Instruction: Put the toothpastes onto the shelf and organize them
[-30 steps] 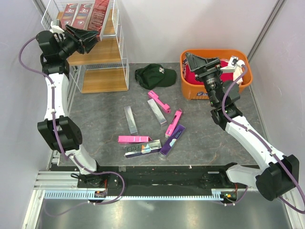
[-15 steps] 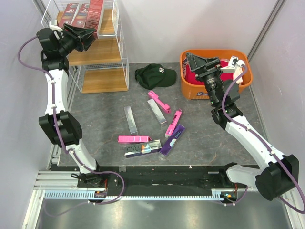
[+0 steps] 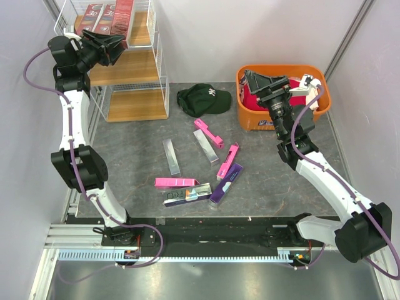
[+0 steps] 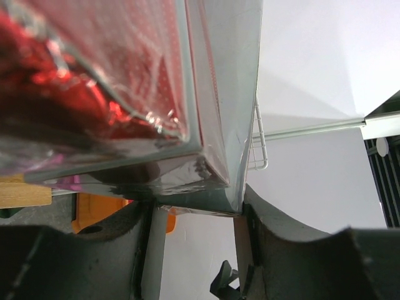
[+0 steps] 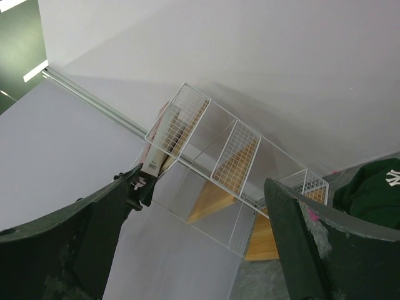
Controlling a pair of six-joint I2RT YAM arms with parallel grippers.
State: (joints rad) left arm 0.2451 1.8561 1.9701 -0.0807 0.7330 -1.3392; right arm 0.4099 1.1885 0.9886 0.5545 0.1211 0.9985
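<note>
Straightened and drawn a little left since a second ago, with hardly any change over the last half second: now lines up the held dark red toothpaste almost parallel with two other dark red toothpastes lying on the top board of the shelf. Grips that box at its near end with the left gripper, fingers narrowed onto the cardboard. Fills the upper left of the left wrist view with glossy red wrap. Cannot tell about contact with the board beneath.

Leaves more toothpastes loose on the table, well apart from the shelf: a silver-grey box, a second silver-grey box, a hot pink box, another pink box, a third pink box, and just below it a holographic box touching a purple box.

Shows a dark green cap between the shelf and an orange tub. Holds the right gripper above the tub, spread wide and empty, facing the shelf in the right wrist view.
</note>
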